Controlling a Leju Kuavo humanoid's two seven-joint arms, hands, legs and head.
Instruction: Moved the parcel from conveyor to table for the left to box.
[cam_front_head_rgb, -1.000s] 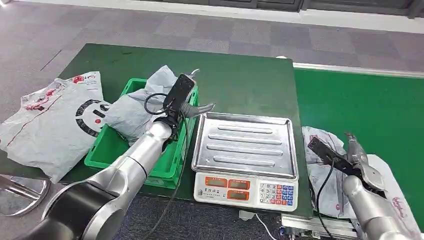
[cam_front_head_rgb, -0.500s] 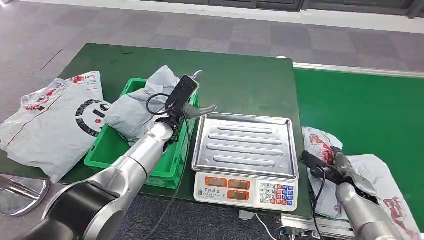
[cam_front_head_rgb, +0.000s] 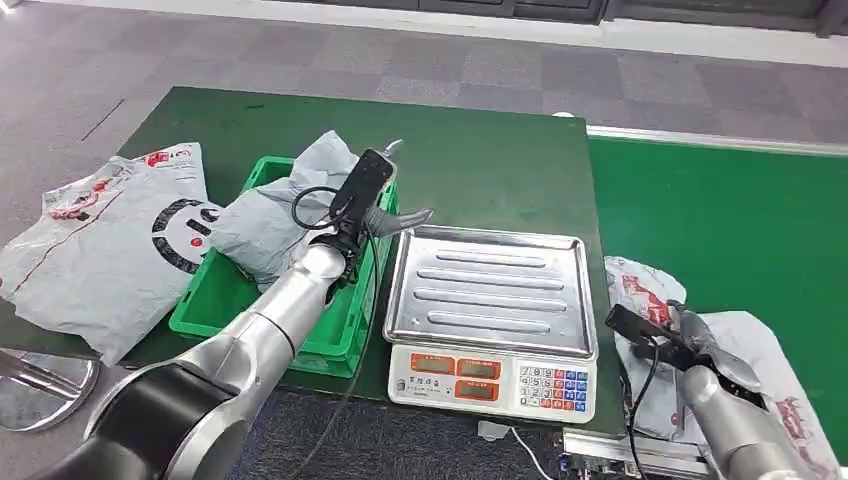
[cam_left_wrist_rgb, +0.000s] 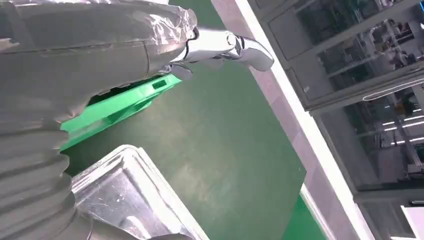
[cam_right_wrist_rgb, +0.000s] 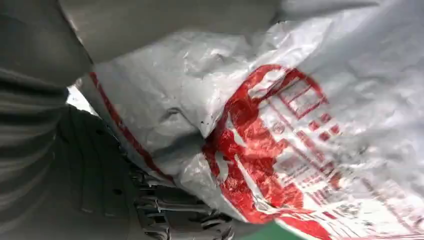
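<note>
Right hand (cam_front_head_rgb: 705, 345) lies on top of white parcel (cam_front_head_rgb: 640, 290) with red print, grasp unclear; left hand (cam_front_head_rgb: 385, 215), fingers spread, holds nothing, well apart.

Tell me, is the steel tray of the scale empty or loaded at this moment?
Empty. In the head view the ribbed steel tray is bare. The grey parcel lies in the green crate, beside the scale.
</note>
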